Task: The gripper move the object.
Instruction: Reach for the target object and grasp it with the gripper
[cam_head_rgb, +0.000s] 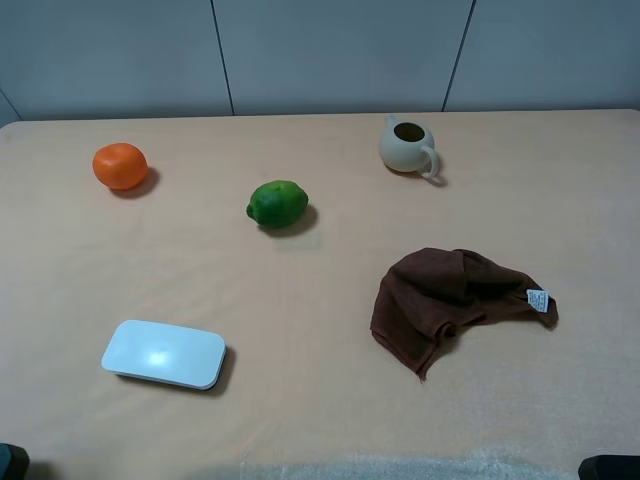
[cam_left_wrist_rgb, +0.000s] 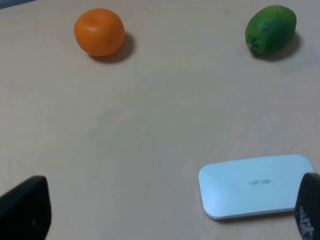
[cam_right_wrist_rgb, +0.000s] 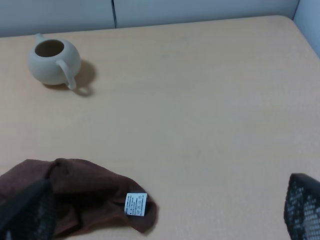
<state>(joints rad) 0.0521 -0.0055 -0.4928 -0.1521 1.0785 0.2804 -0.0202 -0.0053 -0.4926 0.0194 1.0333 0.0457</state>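
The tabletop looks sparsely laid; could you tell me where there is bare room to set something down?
Widest bare patch: between the lime, white case and brown cloth. Also free: between the orange and the case, and right of the cream pot. Nowhere is crowded.

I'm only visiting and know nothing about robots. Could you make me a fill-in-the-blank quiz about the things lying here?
1. The round smooth fruit at the back left of the high view is coloured ____.
2. The oval glossy citrus fruit near the middle is coloured ____.
3. The crumpled brown fabric cloth lies on the ____ side of the high view.
4. The cream ceramic jug has one curved ____ for holding.

Missing words: orange; green; right; handle.
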